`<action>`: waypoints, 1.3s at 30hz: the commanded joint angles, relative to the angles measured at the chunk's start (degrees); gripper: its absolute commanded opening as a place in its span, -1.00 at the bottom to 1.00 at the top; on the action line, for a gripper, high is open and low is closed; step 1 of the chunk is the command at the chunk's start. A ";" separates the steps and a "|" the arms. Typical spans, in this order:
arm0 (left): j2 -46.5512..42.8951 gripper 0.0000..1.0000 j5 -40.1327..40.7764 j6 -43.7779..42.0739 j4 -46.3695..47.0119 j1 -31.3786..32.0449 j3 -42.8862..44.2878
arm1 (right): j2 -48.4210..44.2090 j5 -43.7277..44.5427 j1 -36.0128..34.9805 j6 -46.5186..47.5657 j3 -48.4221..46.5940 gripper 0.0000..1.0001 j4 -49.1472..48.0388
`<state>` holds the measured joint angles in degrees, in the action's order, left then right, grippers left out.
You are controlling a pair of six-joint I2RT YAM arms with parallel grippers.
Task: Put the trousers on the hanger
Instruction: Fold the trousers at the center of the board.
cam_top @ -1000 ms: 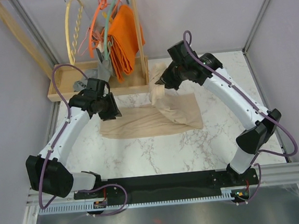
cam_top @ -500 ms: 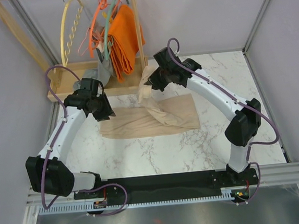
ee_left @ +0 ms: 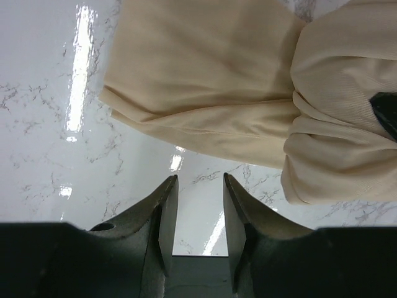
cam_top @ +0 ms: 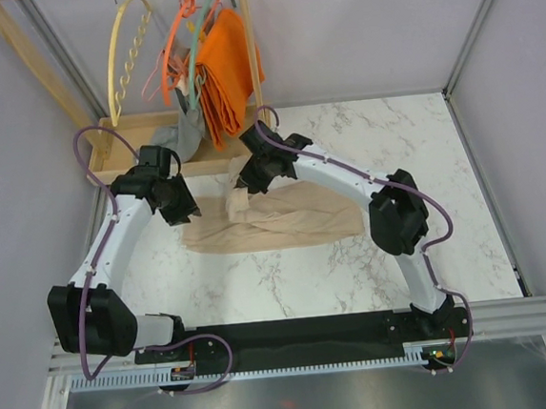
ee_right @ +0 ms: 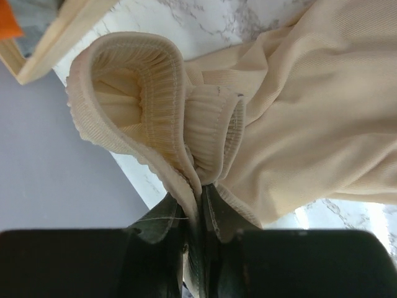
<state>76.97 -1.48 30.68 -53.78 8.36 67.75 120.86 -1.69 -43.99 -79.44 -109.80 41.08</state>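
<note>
The trousers (cam_top: pixel 289 224) are thin, soft beige cloth, lying crumpled in long folds on the glossy marble table (cam_top: pixel 356 274). Their ribbed, gathered waistband (ee_right: pixel 133 93) curls into an open loop. The right gripper (ee_right: pixel 200 189) has its fingers drawn narrow, pinching that waistband between them. The left gripper (ee_left: pixel 195 180) stands part-way open with nothing between its tapered dark fingers, above bare marble just beside the flat hem edge. The hanger (cam_top: pixel 118 46), a pale yellow arch with a twisted spiral bar, hangs on the wooden rack (cam_top: pixel 10 46) at the rear left, well apart from the trousers. Compared with a second ago, the right arm has swung leftward and lower, dragging the bunched waistband toward the left arm; the left gripper has shifted slightly left.
</note>
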 commanded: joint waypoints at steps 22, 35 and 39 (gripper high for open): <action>-1.48 -0.04 -9.94 -1.59 4.64 -5.90 -4.10 | -8.25 -13.77 3.19 35.19 12.30 0.02 -10.67; 16.26 0.24 6.46 2.81 8.69 7.45 -0.07 | -30.06 -12.02 17.35 50.34 41.76 0.03 -4.79; 18.74 0.25 9.99 3.43 9.57 10.00 0.37 | -33.58 -11.40 19.55 51.31 44.75 0.04 -4.34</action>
<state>95.15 1.96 32.18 -46.11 17.26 65.67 91.29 -14.24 -25.91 -31.29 -66.59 36.60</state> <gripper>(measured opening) 0.625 0.516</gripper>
